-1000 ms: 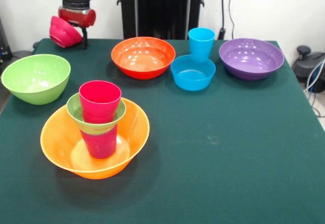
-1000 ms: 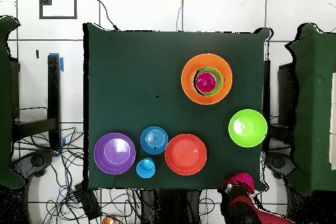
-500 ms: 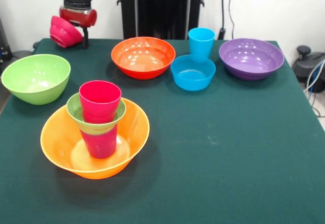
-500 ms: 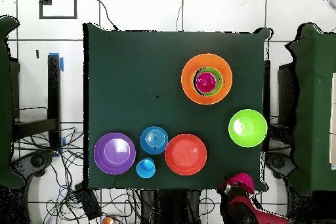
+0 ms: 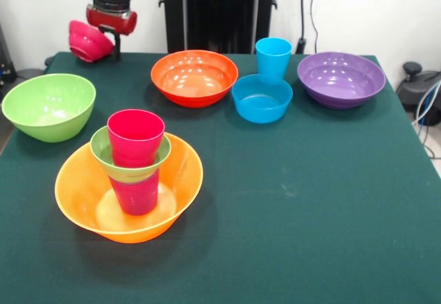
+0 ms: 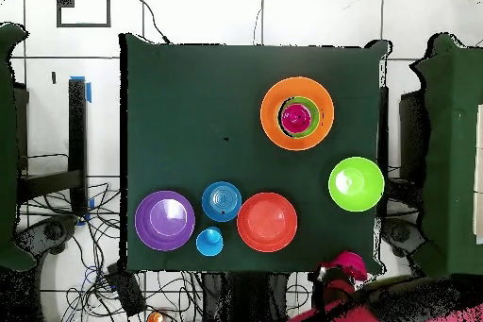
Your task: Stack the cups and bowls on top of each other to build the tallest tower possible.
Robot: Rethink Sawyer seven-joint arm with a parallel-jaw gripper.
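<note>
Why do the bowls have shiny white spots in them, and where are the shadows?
Front view: room light glints as pale patches inside the red-orange bowl, purple bowl and large orange bowl, which drops a soft shadow on the green cloth toward the camera. Overhead view: the same glare shows as whitish centres, and hardly any shadows show.

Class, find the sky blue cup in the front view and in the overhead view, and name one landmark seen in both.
Front view: the sky blue cup stands top centre-right, just behind the blue bowl.
Overhead view: it sits lower left of centre, just below the blue bowl.
Shared landmark: the purple bowl beside both.
</note>
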